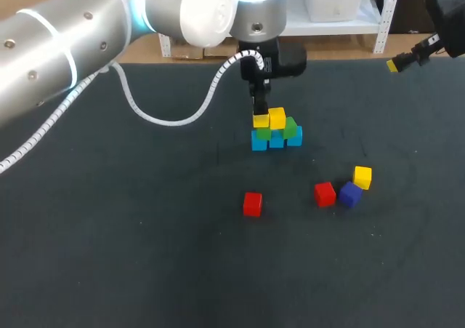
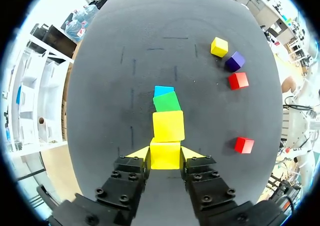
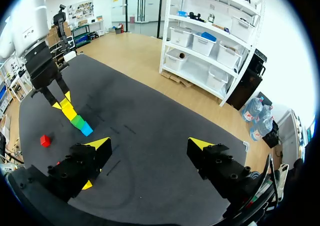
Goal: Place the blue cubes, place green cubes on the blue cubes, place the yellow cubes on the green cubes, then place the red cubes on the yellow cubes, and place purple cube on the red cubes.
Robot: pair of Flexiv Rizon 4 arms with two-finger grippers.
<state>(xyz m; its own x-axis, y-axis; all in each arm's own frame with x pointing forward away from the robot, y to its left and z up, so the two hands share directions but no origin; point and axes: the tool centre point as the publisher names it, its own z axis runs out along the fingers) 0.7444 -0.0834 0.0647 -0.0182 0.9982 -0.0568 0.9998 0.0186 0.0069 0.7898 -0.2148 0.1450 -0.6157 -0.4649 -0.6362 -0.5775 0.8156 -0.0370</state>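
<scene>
At centre, grips yellow cube [image 2: 165, 157] in left gripper [image 2: 165, 153] above green cube [image 1: 263, 133].
Holds right gripper [image 3: 150, 148] agape at 2 o'clock; purple cube [image 1: 350, 194] at 4 o'clock.

This looks like a robot lab, a room where machines are tried out. A big silver and white metal robot arm [image 1: 65, 30] with glowing blue rings comes in from the left, and a white curly cable [image 1: 171, 117] hangs from it. A black robot arm [image 1: 445, 4] pokes in at the far right. Both stand at a wide table with a dark grey soft cover [image 1: 109, 255] that has thin marks [image 2: 133, 65] on it. The left gripper [image 2: 165, 158], black with two yellow tips, pinches a small yellow cube [image 2: 165, 152]. Little toy blocks lie about, like a small red cube [image 1: 252, 204] on the near side.
</scene>
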